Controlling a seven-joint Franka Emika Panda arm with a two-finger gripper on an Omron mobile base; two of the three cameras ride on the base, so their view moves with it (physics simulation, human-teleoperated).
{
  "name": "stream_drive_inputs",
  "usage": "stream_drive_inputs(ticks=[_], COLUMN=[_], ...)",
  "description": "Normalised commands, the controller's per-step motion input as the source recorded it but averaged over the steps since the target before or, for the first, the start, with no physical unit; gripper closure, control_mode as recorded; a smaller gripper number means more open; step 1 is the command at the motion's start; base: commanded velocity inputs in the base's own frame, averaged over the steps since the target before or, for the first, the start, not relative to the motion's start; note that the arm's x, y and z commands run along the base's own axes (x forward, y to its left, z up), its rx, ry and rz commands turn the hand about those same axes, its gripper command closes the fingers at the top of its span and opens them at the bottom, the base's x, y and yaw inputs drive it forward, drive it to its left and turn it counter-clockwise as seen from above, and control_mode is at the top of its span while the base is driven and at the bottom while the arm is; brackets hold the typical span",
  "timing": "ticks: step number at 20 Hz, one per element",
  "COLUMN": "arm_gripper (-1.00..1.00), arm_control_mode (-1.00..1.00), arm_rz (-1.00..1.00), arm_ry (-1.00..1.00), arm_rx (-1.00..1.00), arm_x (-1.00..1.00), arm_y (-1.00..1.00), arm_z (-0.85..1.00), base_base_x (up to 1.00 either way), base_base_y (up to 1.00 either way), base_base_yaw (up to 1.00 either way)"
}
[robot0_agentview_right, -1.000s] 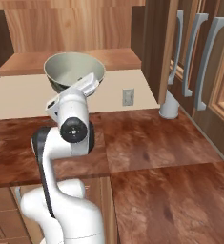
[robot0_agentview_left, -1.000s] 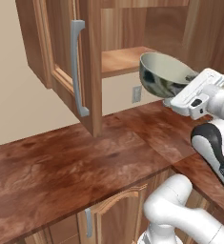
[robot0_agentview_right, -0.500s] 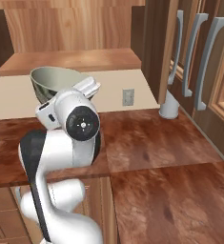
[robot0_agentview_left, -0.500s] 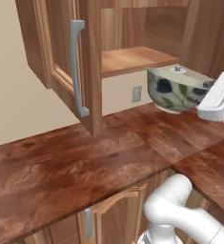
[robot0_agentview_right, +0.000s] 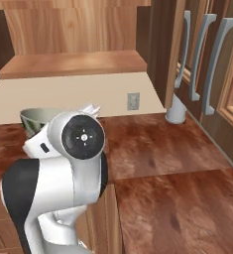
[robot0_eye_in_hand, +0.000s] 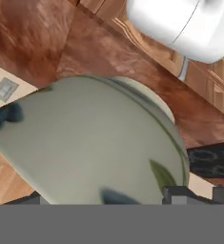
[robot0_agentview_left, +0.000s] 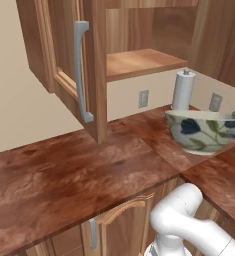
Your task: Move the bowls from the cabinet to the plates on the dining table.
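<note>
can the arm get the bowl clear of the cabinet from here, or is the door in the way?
Probably yes. The bowl sits at the gripper, already outside the cabinet and over the counter. The open door hangs well off to its side.

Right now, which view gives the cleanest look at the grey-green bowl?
The left base view: the bowl shows side-on, upright, rim and dark leaf markings clear, above the counter. The hand view sees its outer wall up close, partly cropped. In the right base view, the arm hides most of it, leaving a piece of rim.
</note>
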Motion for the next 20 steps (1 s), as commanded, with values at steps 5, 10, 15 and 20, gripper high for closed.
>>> stream_drive_inputs(ticks=[5, 10, 15, 20], arm_gripper=[1.00, 1.00, 1.00, 1.00], arm_control_mode=[-1.00, -1.00, -1.00, -1.00], arm_rz=[0.17, 0.13, 0.11, 0.12], arm_ry=[-0.11, -0.23, -0.31, -0.32], arm_rx=[-0.49, -0.59, -0.59, -0.54], arm_x=[-0.45, -0.34, -0.26, -0.04], arm_y=[-0.31, -0.26, -0.31, -0.45], arm_z=[-0.33, -0.15, 0.00, 0.00], base_base_x=[0.00, 0.00, 0.00, 0.00], base_base_y=[0.00, 0.00, 0.00, 0.00], base_base_yaw=[0.00, 0.00, 0.00, 0.00])
